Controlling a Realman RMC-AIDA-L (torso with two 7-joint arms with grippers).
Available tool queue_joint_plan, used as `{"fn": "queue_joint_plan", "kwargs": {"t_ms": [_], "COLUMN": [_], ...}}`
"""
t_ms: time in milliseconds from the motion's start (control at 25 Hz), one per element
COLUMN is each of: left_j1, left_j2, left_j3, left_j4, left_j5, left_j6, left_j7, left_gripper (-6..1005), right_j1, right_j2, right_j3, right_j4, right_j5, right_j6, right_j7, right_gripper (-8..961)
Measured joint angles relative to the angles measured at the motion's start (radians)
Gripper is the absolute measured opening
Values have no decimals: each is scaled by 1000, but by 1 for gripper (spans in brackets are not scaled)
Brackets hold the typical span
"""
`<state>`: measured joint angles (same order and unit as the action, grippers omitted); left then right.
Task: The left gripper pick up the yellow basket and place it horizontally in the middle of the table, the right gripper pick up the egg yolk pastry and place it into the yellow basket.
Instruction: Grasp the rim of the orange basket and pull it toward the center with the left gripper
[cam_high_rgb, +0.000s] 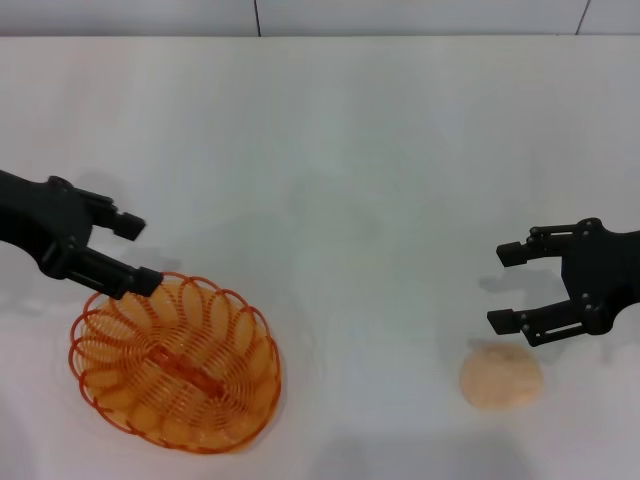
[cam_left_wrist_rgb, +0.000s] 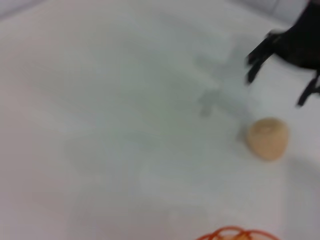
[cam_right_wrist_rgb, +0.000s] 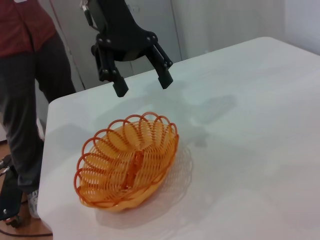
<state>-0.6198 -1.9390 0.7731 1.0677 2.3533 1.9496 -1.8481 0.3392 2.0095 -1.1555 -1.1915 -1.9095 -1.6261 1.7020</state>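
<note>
Yellow basket (cam_high_rgb: 175, 365) sits on the table (cam_high_rgb: 340, 150) at its near left, its long axis running diagonally, well apart from the egg yolk pastry (cam_high_rgb: 501, 377) at the near right. Neither has been lifted, so the step in hand looks to be the basket pickup. The left gripper (cam_high_rgb: 132, 255) hangs above the basket's far rim with its jaws spread wide and nothing between them; the right wrist view shows it clear of the scalloped loops, not touching.

To do this well, the claw should come down so one finger passes inside the rim and the other outside, closing on the loops rather than on the spiral bottom. The wire is thin and springy, so a shallow bite may slip; a deeper one is safer. Once raised, the basket needs turning until its long axis lies across the table, then setting down centrally.

The right gripper (cam_high_rgb: 510, 287) waits open just beyond the pastry, holding nothing
</note>
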Motion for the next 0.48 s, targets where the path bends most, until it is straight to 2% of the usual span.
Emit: {"fn": "queue_joint_plan", "kwargs": {"t_ms": [360, 480], "left_j1": [-82, -96], "left_j2": [-3, -4], "left_j3": [5, 15], "left_j4": [15, 15], "left_j5": [298, 351], "left_j6": [12, 14], "left_j7": [-165, -218], "left_gripper": [867, 867], "right_j1": [11, 11], "right_j2": [1, 1], "right_j3": [7, 12], "right_j4": [-2, -2], "right_j5": [10, 19], "right_j6": [1, 1], "right_j7": [1, 1], "right_gripper": [842, 842]}}
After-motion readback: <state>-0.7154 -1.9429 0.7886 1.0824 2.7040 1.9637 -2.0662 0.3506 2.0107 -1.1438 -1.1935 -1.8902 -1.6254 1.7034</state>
